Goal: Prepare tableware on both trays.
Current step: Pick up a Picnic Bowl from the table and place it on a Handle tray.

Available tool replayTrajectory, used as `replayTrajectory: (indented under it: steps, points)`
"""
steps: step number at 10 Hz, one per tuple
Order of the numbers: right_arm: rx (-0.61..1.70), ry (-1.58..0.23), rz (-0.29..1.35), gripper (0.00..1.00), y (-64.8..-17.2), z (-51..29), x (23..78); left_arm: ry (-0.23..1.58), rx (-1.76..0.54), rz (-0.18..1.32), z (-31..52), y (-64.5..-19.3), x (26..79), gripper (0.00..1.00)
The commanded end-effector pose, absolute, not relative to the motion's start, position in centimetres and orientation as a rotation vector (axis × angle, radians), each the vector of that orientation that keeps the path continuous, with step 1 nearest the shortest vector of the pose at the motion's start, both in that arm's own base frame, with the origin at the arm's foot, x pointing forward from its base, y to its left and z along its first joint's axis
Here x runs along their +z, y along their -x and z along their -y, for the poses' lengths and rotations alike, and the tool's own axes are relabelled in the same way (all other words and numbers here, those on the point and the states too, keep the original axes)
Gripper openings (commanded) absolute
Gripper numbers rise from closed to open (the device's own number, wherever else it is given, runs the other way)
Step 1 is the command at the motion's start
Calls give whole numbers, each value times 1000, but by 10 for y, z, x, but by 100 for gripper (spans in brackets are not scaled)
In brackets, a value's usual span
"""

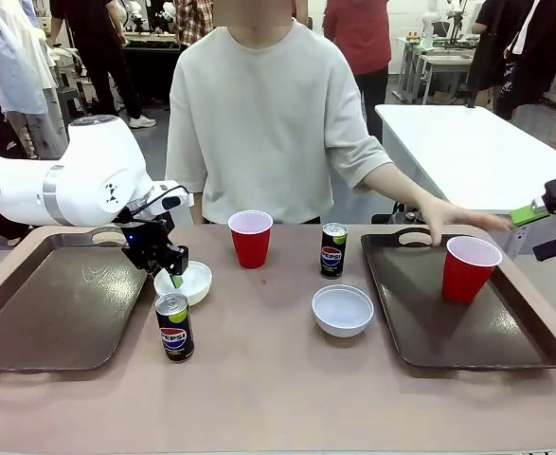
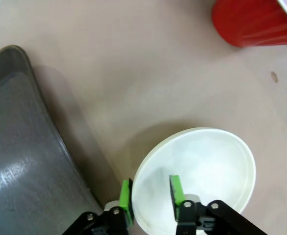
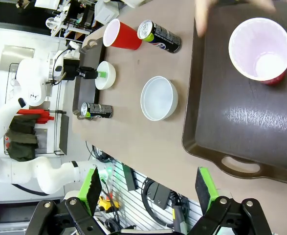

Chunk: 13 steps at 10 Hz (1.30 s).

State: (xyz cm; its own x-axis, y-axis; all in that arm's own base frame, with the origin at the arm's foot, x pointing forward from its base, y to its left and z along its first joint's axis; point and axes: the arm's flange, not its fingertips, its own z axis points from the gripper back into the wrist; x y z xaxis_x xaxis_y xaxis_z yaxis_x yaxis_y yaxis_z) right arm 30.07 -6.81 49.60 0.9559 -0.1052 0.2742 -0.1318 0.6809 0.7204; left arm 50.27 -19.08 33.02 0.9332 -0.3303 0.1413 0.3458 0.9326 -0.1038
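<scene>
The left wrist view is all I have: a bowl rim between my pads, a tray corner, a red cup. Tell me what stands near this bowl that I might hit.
Observer: A Pepsi can stands upright just on the robot's side of the bowl, close to the left hand.
Operator: Report the right tray.
Observer: The right tray holds one red cup, and a person's hand is at its far rim, by the handle slot.
Operator: Give me the other arm.
Observer: The right hand is open and holds nothing; it hovers beyond the right tray's outer end.
</scene>
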Motion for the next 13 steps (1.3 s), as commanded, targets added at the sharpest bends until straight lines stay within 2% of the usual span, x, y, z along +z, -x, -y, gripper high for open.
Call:
replayTrajectory:
  steps: [1,2,3,4,7,11,13]
  points:
    - [23,-850,313,100,-304,68,495,86,-309,133,193,-504,333,25]
    - [23,-850,313,100,-304,68,495,67,-300,145,190,-503,338,0]
    - [23,-850,313,100,-304,68,495,52,-298,150,188,-501,341,6]
    - [23,-850,313,100,-304,68,495,39,-291,153,187,-500,344,0]
    - [23,-850,313,100,-304,68,495,11,-207,116,180,-487,372,0]
    - [23,-850,313,100,-304,68,495,79,-187,218,146,-441,477,0]
    - [23,-850,313,100,-304,68,495,58,-169,266,120,-433,498,0]
